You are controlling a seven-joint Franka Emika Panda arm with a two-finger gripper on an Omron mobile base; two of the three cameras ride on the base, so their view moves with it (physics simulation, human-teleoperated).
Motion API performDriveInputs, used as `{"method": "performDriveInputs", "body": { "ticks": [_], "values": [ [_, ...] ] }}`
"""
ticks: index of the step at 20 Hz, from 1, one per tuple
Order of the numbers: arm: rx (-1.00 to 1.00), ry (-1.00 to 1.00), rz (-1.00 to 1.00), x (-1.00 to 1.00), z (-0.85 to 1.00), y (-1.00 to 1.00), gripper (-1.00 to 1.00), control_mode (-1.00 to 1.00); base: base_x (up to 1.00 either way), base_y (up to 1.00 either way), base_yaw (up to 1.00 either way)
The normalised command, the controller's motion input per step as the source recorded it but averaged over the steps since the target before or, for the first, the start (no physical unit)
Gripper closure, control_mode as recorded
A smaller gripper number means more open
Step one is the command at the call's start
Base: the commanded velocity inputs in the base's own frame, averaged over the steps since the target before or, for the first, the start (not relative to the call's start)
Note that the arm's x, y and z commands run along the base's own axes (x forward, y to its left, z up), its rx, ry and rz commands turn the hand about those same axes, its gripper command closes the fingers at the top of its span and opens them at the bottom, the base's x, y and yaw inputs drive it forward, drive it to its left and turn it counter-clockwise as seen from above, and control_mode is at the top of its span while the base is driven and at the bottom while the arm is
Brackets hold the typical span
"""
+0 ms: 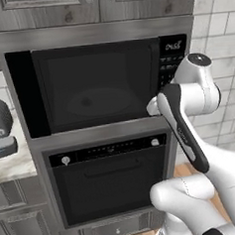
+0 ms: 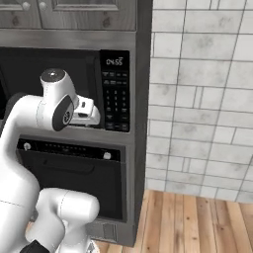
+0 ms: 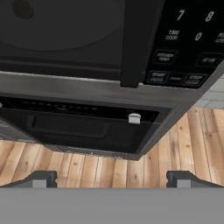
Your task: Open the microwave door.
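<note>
The fingers (image 3: 112,178) stand wide apart and hold nothing, with the wood floor (image 3: 87,168) beyond them. Past them sits the oven (image 3: 78,127) with its silver knob (image 3: 134,118). Above it, built into the cabinet, the microwave (image 1: 100,86) has its door (image 1: 87,89) shut, handle (image 3: 139,41) beside the keypad (image 3: 188,43).

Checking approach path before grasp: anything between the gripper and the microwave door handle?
Nothing visible. In the hand view the open gripper points below the lower end of the handle on the microwave door, with only open air between them. The oven sits below, out of the path.
</note>
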Motion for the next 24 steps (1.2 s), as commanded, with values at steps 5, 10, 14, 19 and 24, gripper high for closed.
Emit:
{"method": "performDriveInputs", "body": {
  "ticks": [5, 10, 14, 19, 24],
  "values": [
    [0.00, 0.00, 0.00, 0.00, 0.00, 0.00, -1.00, 1.00, -0.47, -0.19, -0.03],
    [0.00, 0.00, 0.00, 0.00, 0.00, 0.00, -1.00, -1.00, -0.06, -0.02, -0.01],
    [0.00, -0.08, 0.00, -0.10, 0.01, 0.00, -1.00, -1.00, 0.00, 0.00, 0.00],
    [0.00, -0.19, 0.00, -0.21, 0.13, 0.00, -1.00, -1.00, 0.00, 0.00, 0.00],
    [0.00, -0.33, 0.00, -0.05, 0.32, -0.05, -1.00, -1.00, 0.00, 0.00, 0.00]
  ]
}}
